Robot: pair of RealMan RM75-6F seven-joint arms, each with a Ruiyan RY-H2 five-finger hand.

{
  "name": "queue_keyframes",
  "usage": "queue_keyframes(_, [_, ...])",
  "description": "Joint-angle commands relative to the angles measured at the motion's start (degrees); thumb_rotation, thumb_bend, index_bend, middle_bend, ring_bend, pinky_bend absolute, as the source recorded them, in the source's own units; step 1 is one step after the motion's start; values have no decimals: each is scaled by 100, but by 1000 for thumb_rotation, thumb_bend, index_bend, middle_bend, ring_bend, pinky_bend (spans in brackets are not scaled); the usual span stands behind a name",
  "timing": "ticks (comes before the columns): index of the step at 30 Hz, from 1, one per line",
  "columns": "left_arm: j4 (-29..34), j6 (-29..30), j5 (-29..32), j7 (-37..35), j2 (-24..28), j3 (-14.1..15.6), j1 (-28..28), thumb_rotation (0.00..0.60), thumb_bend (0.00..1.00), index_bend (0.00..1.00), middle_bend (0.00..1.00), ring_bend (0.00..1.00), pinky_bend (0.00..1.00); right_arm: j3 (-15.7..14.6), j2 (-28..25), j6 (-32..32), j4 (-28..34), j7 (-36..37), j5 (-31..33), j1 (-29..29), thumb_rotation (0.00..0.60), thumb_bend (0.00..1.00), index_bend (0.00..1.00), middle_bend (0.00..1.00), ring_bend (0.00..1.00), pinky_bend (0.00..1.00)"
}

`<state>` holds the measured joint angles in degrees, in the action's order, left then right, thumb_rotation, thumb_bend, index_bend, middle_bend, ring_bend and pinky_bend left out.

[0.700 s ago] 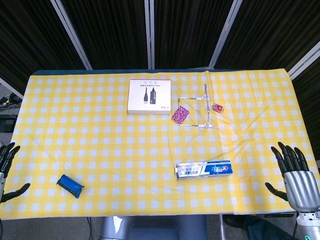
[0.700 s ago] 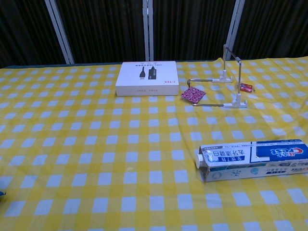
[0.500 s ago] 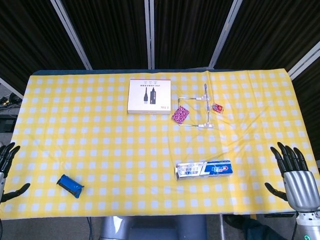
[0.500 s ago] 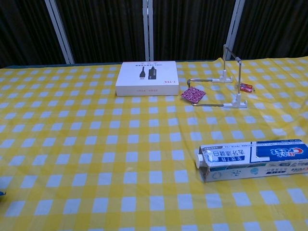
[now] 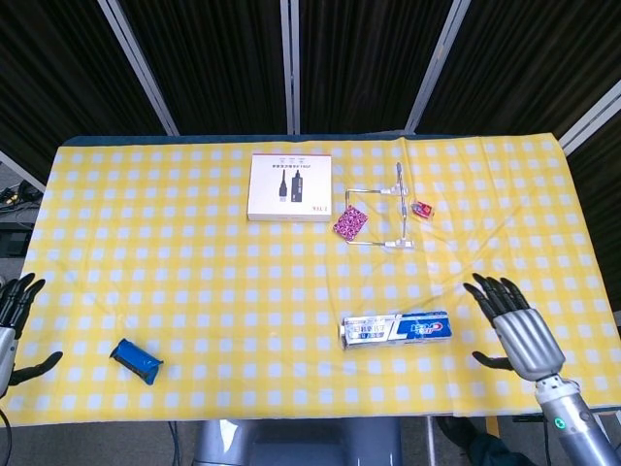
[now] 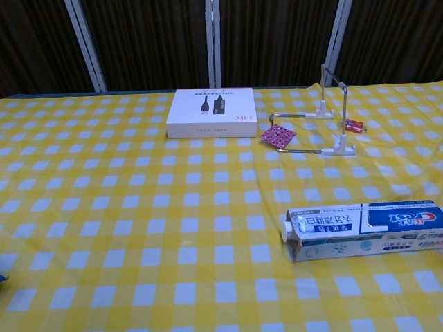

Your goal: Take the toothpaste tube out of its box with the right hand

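A white and blue toothpaste box (image 5: 396, 329) lies flat on the yellow checked tablecloth, front right of centre; its left end flap (image 6: 295, 228) looks opened in the chest view, where the box (image 6: 363, 229) fills the lower right. The tube itself is hidden inside. My right hand (image 5: 516, 328) hovers open just right of the box, fingers spread and apart from it. My left hand (image 5: 14, 325) sits open at the table's front left edge. Neither hand appears in the chest view.
A white flat box (image 5: 289, 186) lies at the back centre. A wire stand (image 5: 388, 214) with a pink patterned packet (image 5: 348, 223) and a small red item (image 5: 422, 209) stands behind the toothpaste box. A blue object (image 5: 135, 360) lies front left.
My right hand has moved left and inward over the table toward the toothpaste box. The left hand has barely shifted. The box has not moved.
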<state>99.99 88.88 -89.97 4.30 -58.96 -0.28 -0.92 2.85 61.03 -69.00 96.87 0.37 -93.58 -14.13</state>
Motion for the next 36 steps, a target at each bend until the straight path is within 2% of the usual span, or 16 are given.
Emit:
queue_keyframes(1, [-3,-120,141,85,-40,-53,-60,600,0,0,0,0,0,63,181,1240,-260,603,14,-977,600,0,48,28,0,53])
queue_keyframes(9, [-63,-357,432,179,-99,-130,-164,600,0,0,0,0,0,141,836,2137,-676,385,296,-1698,600,0,105,144,84,183])
queue_keyframes(17, [-77,-381,473,129,-86,-132,-177,600,0,0,0,0,0,62,1161,2557,-803,-211,685,-1948,600,0,153,198,140,221])
queue_keyframes(22, [-81,-364,458,97,-75,-120,-169,600,0,0,0,0,0,-2,1350,2485,-966,-506,812,-1929,600,32,217,249,185,305])
queue_keyframes(26, [-78,-352,436,118,-86,-105,-165,600,0,0,0,0,0,-77,1518,2392,-1155,-636,858,-1901,600,119,300,357,296,438])
queue_keyframes(33, [-74,-377,466,134,-94,-102,-176,600,0,0,0,0,0,-128,1687,1810,-1390,-17,561,-1792,600,306,423,454,408,533])
queue_keyframes(36, [-75,-398,475,145,-101,-98,-187,600,0,0,0,0,0,-149,1663,1571,-1444,290,395,-1773,600,332,443,467,419,543])
